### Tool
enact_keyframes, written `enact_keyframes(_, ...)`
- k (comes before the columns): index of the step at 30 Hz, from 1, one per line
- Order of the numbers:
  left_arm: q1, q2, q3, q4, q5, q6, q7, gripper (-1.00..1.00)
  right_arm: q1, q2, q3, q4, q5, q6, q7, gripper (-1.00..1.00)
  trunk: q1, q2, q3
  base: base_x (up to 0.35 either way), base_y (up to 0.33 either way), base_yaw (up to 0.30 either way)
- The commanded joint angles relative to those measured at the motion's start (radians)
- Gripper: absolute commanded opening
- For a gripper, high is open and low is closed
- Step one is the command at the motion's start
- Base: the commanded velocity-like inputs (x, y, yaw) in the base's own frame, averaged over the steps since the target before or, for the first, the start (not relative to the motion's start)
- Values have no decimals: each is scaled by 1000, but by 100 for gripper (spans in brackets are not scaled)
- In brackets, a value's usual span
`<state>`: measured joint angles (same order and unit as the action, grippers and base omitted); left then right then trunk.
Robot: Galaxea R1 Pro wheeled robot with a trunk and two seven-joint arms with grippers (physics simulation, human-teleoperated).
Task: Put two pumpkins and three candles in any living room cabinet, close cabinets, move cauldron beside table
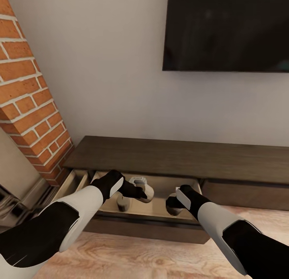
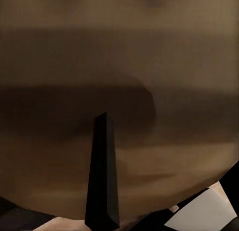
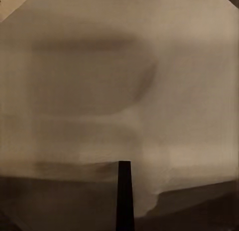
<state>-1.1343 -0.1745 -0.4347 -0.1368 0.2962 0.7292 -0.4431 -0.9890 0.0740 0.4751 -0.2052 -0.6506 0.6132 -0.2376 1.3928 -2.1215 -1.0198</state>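
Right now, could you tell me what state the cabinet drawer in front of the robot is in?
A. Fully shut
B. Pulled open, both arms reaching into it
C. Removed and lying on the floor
B: the cabinet drawer stands open, pale inside exposed, with both arms reaching in.

Our two arms are clad in smooth white shells with glossy black sections at the joints; the left forearm (image 1: 78, 204) and right forearm (image 1: 216, 220) taper into black wrists bearing white oval panels.
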Motion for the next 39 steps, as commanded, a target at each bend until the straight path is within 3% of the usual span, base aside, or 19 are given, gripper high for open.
enact_keyframes(1,-1,0,-4,0,6,4,0,-100,0,0,7,-2,-11,4,-8,-100,0,0,-1,212,0,0)
enact_keyframes(13,-1,0,-4,0,6,4,0,-100,1,0,7,-2,-11,4,-8,-100,0,0,-9,298,0,0)
enact_keyframes(39,1,0,-4,0,6,4,0,-100,1,0,7,0,-9,4,-8,-100,0,0,-46,-7,0,0)
